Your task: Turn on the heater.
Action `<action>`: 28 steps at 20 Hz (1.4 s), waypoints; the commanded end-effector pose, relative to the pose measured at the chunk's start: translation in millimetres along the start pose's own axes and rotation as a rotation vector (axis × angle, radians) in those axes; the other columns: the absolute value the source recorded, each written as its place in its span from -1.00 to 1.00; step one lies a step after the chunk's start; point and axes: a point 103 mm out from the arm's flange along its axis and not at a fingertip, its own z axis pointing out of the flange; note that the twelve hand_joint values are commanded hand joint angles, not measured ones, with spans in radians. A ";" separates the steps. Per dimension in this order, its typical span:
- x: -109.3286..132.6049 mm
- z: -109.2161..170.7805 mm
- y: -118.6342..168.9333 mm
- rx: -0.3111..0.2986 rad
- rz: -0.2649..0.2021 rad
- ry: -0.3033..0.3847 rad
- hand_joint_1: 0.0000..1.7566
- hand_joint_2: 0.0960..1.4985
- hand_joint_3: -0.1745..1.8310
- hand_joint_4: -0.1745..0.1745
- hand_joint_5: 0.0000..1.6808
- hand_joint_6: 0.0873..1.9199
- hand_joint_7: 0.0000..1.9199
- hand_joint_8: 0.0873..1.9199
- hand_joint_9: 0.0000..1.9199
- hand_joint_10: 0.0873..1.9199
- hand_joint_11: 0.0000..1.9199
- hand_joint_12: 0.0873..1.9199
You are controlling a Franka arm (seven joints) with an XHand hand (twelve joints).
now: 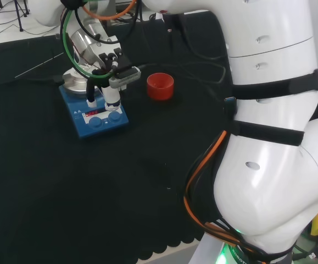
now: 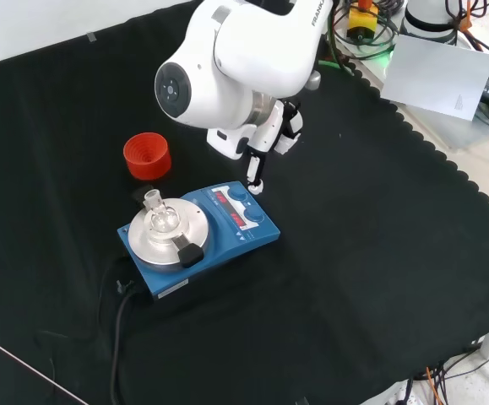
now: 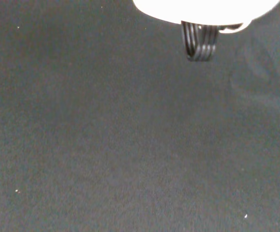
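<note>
The heater [image 1: 97,116] is a blue box with a round silver plate [image 2: 161,236], a red lit display and two blue knobs [image 1: 113,116] on its front panel. A small clear glass flask [image 2: 160,213] stands on the plate. The hand [image 1: 110,78] hangs over the front panel with straight fingers pointing down. In the front view, one fingertip [image 2: 254,186] is at or just above the knob [image 2: 239,193] at the panel's far end; contact cannot be told. The hand [image 2: 271,133] holds nothing.
A red ribbed cup [image 1: 160,86] [image 2: 147,155] stands on the cloth beside the heater. A black cable [image 2: 117,321] runs from the heater toward the front edge. A thin rod [image 2: 41,375] lies near the front view's lower left corner. The arm's white links [image 1: 268,137] rise at the right.
</note>
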 end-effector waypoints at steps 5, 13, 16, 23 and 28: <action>0.1 5.0 9.7 0.003 -0.002 -0.008 0.71 -0.25 0.31 -0.13 -0.64 -0.63 0.92 0.87 1.00 0.88 1.00 0.79; 0.5 6.4 18.6 -0.001 0.006 -0.013 0.71 -0.25 0.31 -0.13 -0.63 -0.62 0.92 0.87 1.00 0.88 1.00 0.79; -2.8 6.5 20.5 0.000 0.009 -0.011 0.71 -0.25 0.31 -0.13 -0.63 -0.62 0.92 0.87 1.00 0.88 1.00 0.79; -8.0 9.1 28.5 0.015 0.007 0.000 0.71 -0.25 0.31 -0.13 -0.62 -0.62 0.92 0.87 1.00 0.87 1.00 0.79; -8.7 11.8 31.2 0.023 0.007 0.003 0.71 -0.25 0.32 -0.13 -0.62 -0.62 0.92 0.87 1.00 0.87 1.00 0.79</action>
